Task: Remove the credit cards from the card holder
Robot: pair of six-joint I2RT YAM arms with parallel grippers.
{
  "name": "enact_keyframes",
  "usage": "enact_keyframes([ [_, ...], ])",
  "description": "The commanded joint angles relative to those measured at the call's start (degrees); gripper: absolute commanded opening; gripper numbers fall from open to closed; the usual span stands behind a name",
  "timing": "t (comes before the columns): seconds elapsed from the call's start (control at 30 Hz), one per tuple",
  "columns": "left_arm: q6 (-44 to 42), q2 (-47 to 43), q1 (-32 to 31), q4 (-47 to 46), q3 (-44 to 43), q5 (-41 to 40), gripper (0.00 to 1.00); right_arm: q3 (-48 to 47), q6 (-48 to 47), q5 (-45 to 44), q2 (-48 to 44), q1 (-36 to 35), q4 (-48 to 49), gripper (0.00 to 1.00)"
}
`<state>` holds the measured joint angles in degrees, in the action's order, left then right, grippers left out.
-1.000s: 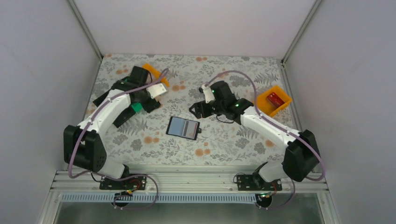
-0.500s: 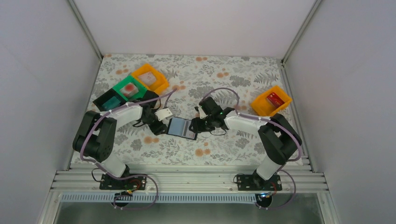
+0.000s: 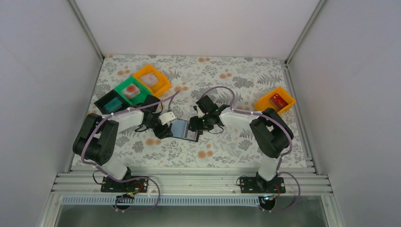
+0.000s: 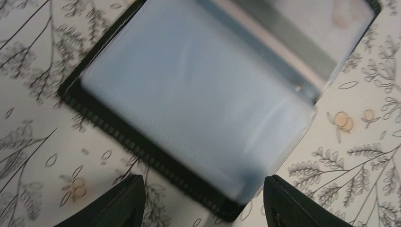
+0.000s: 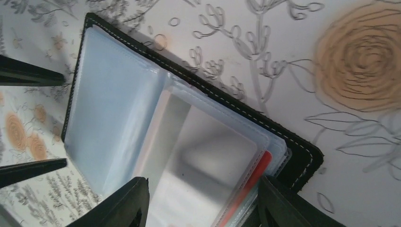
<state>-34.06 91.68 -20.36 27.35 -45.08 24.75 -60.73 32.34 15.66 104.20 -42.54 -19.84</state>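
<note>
The card holder (image 3: 184, 128) lies open on the floral table top, black-edged, with glossy bluish clear pockets (image 4: 198, 94). In the right wrist view the holder (image 5: 118, 109) shows stacked sleeves, and the red edge of a credit card (image 5: 248, 184) peeps from between them. My left gripper (image 3: 166, 126) is at its left end, open, with the holder's near corner between the fingertips (image 4: 205, 208). At the right end my right gripper (image 3: 196, 126) is open too, its jaws (image 5: 201, 208) straddling the sleeves. Neither pair of jaws closes on anything.
At the back left stand an orange tray (image 3: 160, 85), a green tray (image 3: 124, 86) and a black tray (image 3: 103, 100), each with a card inside. Another orange tray (image 3: 265, 105) at the right holds a red card (image 3: 279, 100). White walls close in the sides.
Both arms have come down from above and just behind the holder; their grippers now sit at the holder's two ends. Both sets of jaws have narrowed a little.
</note>
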Motion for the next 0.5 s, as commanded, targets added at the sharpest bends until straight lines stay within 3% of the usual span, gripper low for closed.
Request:
enact_keyframes([
  [0.0,-3.03,3.73,-0.21,2.80,1.51,6.62,0.63,0.26,0.74,7.23,1.30,-0.70,3.42,0.61],
  [0.23,-3.07,7.10,-0.18,3.51,0.70,6.06,0.58,-0.58,2.44,15.39,0.99,-0.66,10.57,0.52],
  [0.47,-2.84,7.48,-0.21,3.36,0.77,5.33,0.57,-0.28,4.33,16.25,2.76,-0.61,13.07,0.46],
])
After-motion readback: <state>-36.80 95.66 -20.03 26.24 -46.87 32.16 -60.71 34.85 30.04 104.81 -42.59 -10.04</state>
